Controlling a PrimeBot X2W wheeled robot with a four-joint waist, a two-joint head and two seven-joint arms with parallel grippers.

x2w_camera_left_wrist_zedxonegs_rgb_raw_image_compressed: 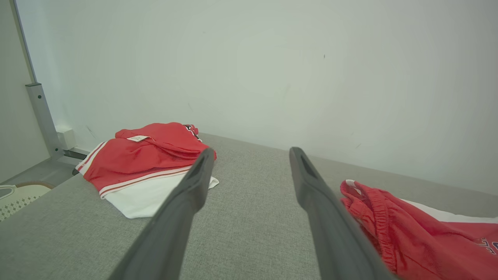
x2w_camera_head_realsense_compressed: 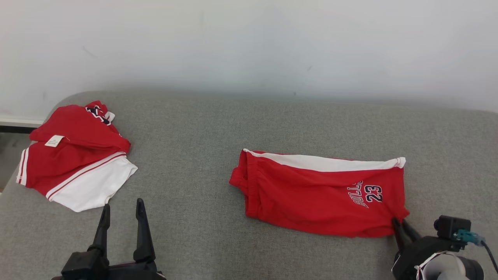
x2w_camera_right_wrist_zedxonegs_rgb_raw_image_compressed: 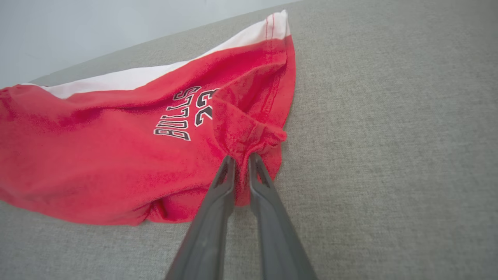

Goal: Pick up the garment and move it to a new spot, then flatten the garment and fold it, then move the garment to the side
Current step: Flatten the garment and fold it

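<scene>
Red shorts [x2w_camera_head_realsense_compressed: 311, 194] on grey cushion [x2w_camera_head_realsense_compressed: 194, 155], hem corner pinched tight between right fingers [x2w_camera_right_wrist_zedxonegs_rgb_raw_image_compressed: 220, 194]; left fingers [x2w_camera_left_wrist_zedxonegs_rgb_raw_image_compressed: 190, 194] wide apart, empty.

Red shorts [x2w_camera_right_wrist_zedxonegs_rgb_raw_image_compressed: 116, 155]: "BULLS 23" print.

Left claw [x2w_camera_head_realsense_compressed: 123, 204] and right claw [x2w_camera_head_realsense_compressed: 399, 222] bear long dark tapered fingers [x2w_camera_head_realsense_compressed: 143, 233]; a teal plug [x2w_camera_head_realsense_compressed: 463, 235] marks the right.

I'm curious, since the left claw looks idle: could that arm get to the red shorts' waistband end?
Probably yes. The left gripper hangs open, and bare grey cushion lies between it and the waistband of the red shorts; the folded pile sits aside.
</scene>
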